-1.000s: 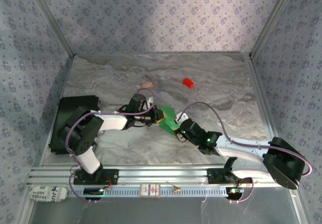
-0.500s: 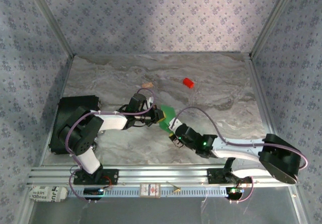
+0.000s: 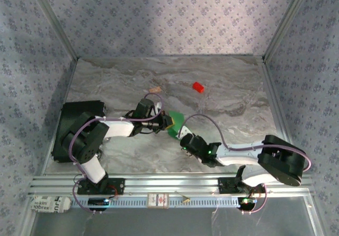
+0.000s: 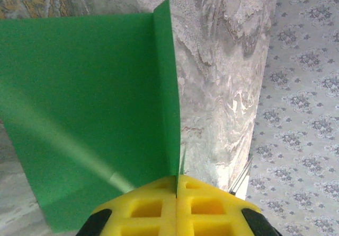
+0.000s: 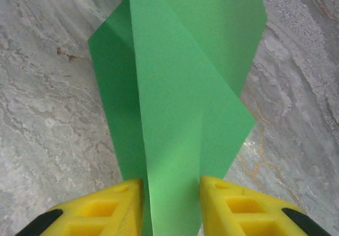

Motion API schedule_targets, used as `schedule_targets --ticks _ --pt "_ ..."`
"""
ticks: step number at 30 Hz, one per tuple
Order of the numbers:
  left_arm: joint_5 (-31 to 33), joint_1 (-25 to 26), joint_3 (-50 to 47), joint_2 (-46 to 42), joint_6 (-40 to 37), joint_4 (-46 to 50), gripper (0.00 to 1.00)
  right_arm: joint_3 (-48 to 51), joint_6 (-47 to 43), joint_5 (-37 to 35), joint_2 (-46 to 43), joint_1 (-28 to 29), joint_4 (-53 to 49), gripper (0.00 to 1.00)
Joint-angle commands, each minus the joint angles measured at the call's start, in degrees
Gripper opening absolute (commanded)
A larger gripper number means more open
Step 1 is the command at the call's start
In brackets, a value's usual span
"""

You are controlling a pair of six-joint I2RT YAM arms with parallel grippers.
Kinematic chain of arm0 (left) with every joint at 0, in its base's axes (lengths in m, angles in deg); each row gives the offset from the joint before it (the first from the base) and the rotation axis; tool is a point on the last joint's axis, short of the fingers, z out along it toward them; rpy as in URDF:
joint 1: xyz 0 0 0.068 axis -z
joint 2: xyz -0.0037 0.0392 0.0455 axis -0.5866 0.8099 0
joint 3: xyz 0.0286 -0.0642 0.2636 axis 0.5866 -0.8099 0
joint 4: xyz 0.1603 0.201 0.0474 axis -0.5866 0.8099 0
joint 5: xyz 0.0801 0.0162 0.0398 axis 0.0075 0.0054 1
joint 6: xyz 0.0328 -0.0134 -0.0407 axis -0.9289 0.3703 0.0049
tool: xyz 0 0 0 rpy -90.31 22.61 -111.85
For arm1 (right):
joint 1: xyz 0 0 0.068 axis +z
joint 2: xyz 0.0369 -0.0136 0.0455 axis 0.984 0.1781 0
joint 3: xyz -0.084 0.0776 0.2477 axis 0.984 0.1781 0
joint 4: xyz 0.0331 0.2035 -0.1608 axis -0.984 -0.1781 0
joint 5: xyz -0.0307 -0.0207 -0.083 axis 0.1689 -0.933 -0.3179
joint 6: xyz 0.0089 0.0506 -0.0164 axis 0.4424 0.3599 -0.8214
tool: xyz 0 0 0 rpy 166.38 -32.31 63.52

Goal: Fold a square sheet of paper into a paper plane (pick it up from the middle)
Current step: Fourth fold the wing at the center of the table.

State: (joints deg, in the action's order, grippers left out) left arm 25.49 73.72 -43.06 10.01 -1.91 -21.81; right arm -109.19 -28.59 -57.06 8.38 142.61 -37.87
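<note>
You have the thin bright green paper sheet near the middle of the grey marbled table, held between the two arms and partly folded.

Left gripper: it meets the sheet's left edge in the top view. On the left wrist camera its yellow fingers are pressed together with no gap. An upright flap of the green paper sheet runs straight into the seam between them, so the left gripper is pinching the paper. The rest of the sheet spreads out flat to the left of that flap, with a pale crease crossing it diagonally.

Right gripper: it sits at the near edge of the sheet in the top view. On the right wrist camera its two yellow fingers stand apart. A strip of the green paper sheet passes through the gap of the right gripper, face up. The jaws are parted at a moderate width and do not clamp the paper. Overlapping layers and a long crease show on this side.

Also noted: a small red block lies well beyond the sheet. A tiny tan piece lies to the left of that block. A black box rests at the left edge of the table.
</note>
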Motion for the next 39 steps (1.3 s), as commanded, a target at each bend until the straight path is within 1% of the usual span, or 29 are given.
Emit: schedule_targets --ticks 1,3,6,7,12,19,31,34,39 --pt "-0.8 -0.4 1.0 0.2 -0.5 -0.1 0.0 -0.8 1.1 -2.9 1.7 0.6 1.0 0.3" --pt "-0.9 -0.4 1.1 0.1 -0.5 -0.1 0.0 -1.1 1.2 -3.1 2.1 0.7 1.1 0.27" --pt "-0.9 -0.4 1.0 0.1 -0.5 0.0 0.0 -1.4 1.7 -3.8 2.7 0.8 0.7 0.25" --pt "-0.9 -0.4 1.0 0.0 -0.5 0.0 0.0 -1.4 1.8 -3.9 2.8 0.8 0.8 0.23" --pt "-0.9 -0.4 0.9 0.1 -0.5 0.1 0.0 -0.7 2.7 -3.7 2.0 0.9 2.0 0.22" --pt "-0.8 -0.5 0.9 0.1 -0.5 0.1 0.0 0.2 2.9 -3.2 1.3 0.8 3.7 0.24" --pt "-0.7 -0.5 0.9 0.0 -0.4 0.3 0.0 0.2 3.9 -2.9 2.7 0.8 3.7 0.14" --pt "-0.6 -0.6 0.9 -0.1 -0.4 0.3 0.05 0.1 4.2 -2.5 3.0 0.7 3.6 0.11" --pt "0.0 -0.7 0.7 -1.2 -0.6 0.6 0.25 -0.1 5.2 -1.2 3.7 0.3 3.9 0.09"
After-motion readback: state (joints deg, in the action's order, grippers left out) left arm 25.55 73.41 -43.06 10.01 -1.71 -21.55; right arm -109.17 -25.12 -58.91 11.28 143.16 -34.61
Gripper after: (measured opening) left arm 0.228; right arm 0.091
